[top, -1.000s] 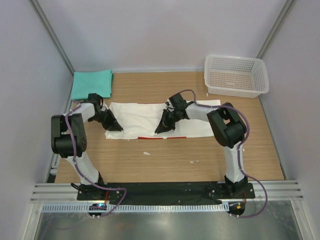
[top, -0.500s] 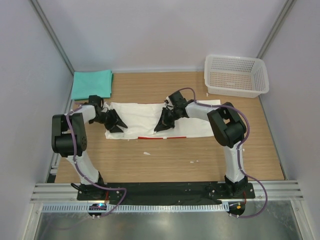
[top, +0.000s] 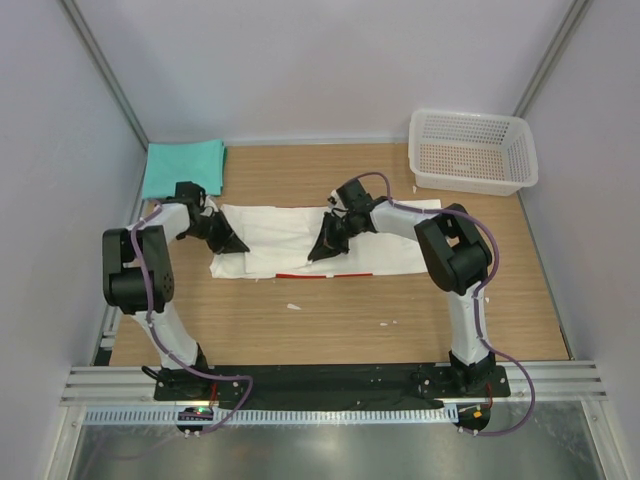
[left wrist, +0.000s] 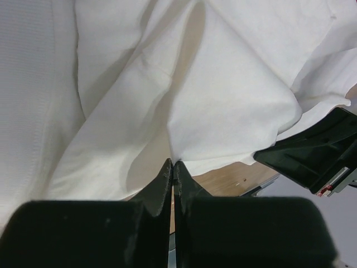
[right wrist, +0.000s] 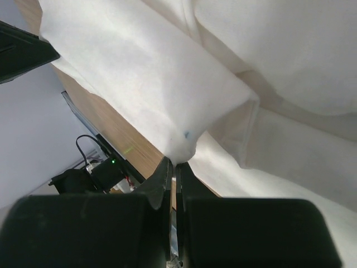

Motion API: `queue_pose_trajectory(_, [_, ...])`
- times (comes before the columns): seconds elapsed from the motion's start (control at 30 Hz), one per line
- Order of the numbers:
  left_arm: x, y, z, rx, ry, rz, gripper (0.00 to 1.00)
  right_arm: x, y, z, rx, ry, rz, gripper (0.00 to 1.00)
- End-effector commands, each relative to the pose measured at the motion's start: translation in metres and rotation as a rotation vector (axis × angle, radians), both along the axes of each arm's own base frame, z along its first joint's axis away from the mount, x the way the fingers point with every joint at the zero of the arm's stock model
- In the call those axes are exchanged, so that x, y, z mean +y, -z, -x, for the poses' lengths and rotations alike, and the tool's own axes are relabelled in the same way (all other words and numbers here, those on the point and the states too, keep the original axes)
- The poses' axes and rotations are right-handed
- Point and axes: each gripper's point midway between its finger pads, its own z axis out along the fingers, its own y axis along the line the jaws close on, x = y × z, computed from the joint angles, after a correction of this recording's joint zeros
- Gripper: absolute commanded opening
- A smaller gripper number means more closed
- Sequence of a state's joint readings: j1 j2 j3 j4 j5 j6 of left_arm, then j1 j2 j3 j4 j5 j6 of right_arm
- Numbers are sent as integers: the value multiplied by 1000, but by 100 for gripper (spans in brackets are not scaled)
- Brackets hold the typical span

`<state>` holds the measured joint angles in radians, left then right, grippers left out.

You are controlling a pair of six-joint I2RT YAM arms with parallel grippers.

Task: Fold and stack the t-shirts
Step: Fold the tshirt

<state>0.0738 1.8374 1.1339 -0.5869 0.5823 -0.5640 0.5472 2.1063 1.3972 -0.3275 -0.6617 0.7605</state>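
The white t-shirt [top: 290, 232] lies as a long folded strip across the table's middle, a thin red line of its print showing along its near edge. My left gripper [top: 237, 247] is shut on the shirt's near left edge [left wrist: 223, 123]. My right gripper [top: 318, 256] is shut on the near edge [right wrist: 167, 89] at the strip's middle. Both hold the cloth lifted a little off the wood. The teal-green t-shirt [top: 183, 167] lies folded at the far left corner.
A white mesh basket [top: 471, 150] stands at the far right corner. Small white scraps [top: 293, 306] lie on the wood in front of the shirt. Grey walls close in the table on the left, right and back.
Both grippers have drawn the shirt's near edge slightly towards the back, the left one moving up a little. The right one stayed shut on the cloth, and the left one has now closed on it.
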Motion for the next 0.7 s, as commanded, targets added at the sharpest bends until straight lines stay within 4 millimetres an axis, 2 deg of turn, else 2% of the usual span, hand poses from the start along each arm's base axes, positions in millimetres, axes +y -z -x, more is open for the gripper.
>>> queue_pose_trajectory(0.0, [4,-27,-7,-56,-21,-26,0,-3,-9,-4,-31,-14,-14,1])
queue_pose_trajectory(0.07, [8,-27,-8,-55,-26,-54,0,-5,-6,-3,-26,-19,-5,1])
queue_pose_trajectory(0.2, [5,-4,1,39,1,-33,0,-4,-1,-3,-17,-22,-6,1])
queue_pose_trajectory(0.3, [9,13,3,60,10,-61,4,-3,4,-9,-30,-21,6,2])
queue_pose_trajectory(0.43, [9,26,-4,61,23,-53,13,-1,9,-14,-25,-23,12,4])
queue_pose_trajectory(0.53, [11,23,-13,33,27,-70,25,-4,8,-17,-48,-36,42,6])
queue_pose_trajectory(0.6, [12,13,-18,-2,32,-81,30,-8,7,-18,-74,-52,75,10])
queue_pose_trajectory(0.63, [14,8,-20,-18,29,-90,36,-10,6,-18,-84,-58,86,12])
queue_pose_trajectory(0.67, [14,-4,-22,-54,26,-93,38,-12,5,-19,-93,-62,95,15])
